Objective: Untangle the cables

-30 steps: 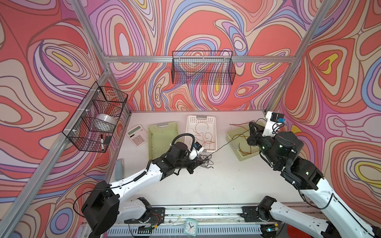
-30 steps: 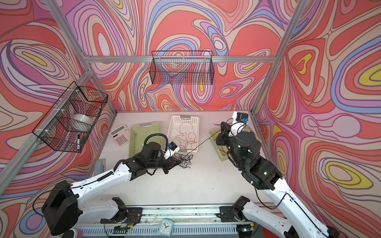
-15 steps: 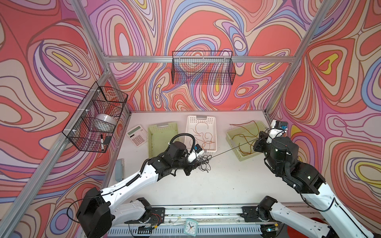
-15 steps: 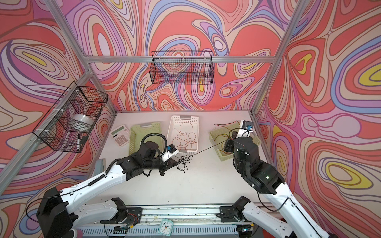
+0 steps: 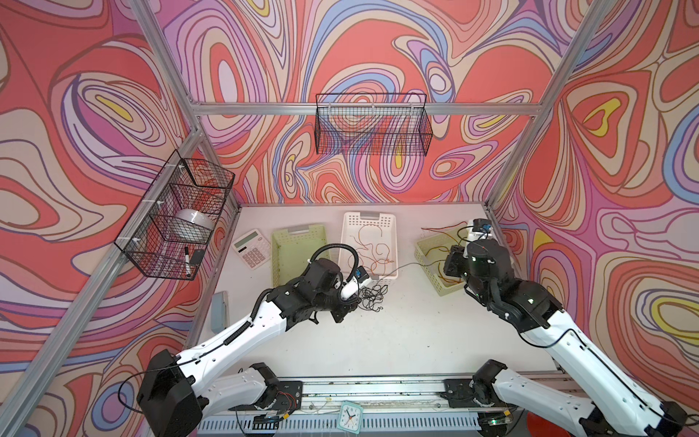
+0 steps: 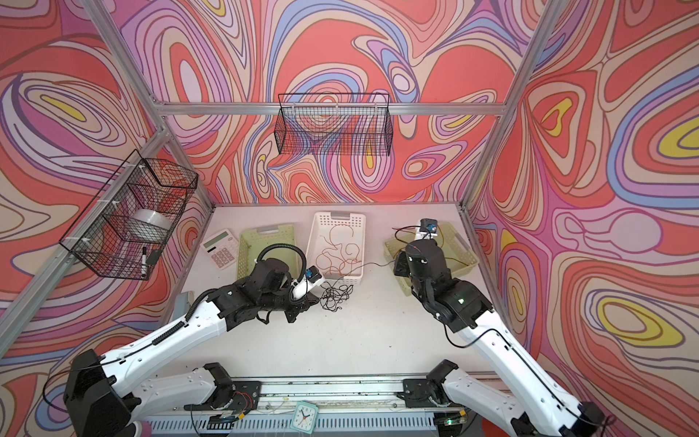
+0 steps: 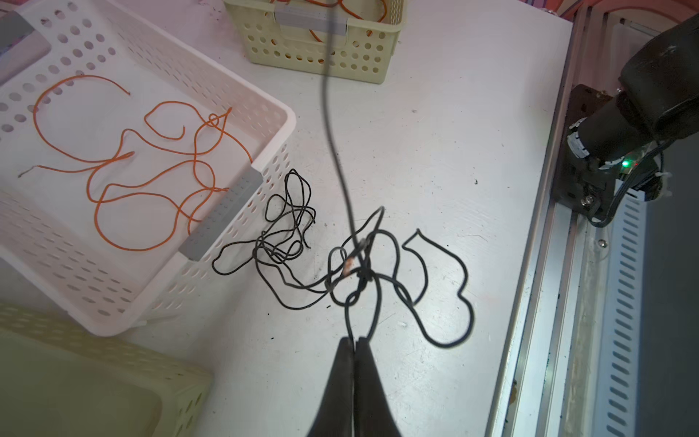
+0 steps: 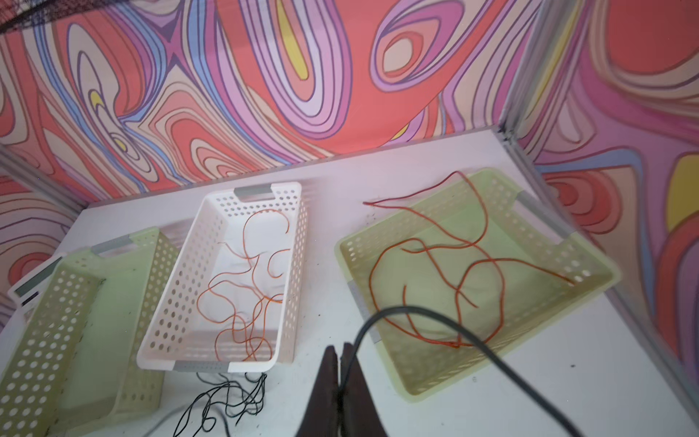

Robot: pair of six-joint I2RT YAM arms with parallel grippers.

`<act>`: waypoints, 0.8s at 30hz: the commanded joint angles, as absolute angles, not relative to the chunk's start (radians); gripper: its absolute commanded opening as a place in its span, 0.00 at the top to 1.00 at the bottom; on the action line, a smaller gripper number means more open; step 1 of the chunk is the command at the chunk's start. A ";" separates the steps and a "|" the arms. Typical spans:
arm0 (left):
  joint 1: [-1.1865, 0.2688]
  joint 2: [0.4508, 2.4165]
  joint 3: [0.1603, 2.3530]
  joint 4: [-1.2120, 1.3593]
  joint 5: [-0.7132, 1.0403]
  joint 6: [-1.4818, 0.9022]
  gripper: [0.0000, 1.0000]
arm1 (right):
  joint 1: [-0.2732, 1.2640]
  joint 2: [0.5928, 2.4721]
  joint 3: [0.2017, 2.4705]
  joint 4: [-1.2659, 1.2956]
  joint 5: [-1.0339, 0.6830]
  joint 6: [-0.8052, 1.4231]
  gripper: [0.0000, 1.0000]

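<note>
Orange cables [image 7: 194, 162] lie loose in the white basket [image 7: 280, 125]; black cables [image 7: 363, 276] sit knotted on the bench [image 7: 454, 113], left end effector [image 7: 355, 342] clamped on a loop; right end effector [image 8: 338, 350] pinches one black strand [image 8: 397, 308] near the green basket [image 8: 435, 374] holding red-brown cables [image 8: 457, 295]; seemingly only the black knot is left.

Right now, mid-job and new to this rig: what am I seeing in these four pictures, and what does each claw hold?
Two robot arms with pincer grippers work over a white table. Two pictures look down from overhead, almost the same view; the other two come from a camera on each wrist. On the table lie a tangle of black cables, a white basket with orange cables, a green basket with red-brown cables, another green basket and a calculator. The left gripper is shut on the tangle; the right gripper is shut on one black strand stretched out from it.
</note>
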State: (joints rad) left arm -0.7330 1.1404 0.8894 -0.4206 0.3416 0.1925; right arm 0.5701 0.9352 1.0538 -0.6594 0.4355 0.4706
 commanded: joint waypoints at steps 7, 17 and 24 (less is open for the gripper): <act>-0.731 1.191 1.038 -0.455 0.422 0.194 1.00 | 0.566 1.010 0.985 -0.624 0.127 0.511 0.74; -0.732 1.178 1.017 -0.382 0.495 0.081 1.00 | 0.598 1.000 1.068 -0.730 0.115 0.400 0.30; -0.733 1.163 0.997 -0.333 0.504 -0.007 1.00 | 0.796 0.987 1.066 -0.679 0.079 0.268 0.23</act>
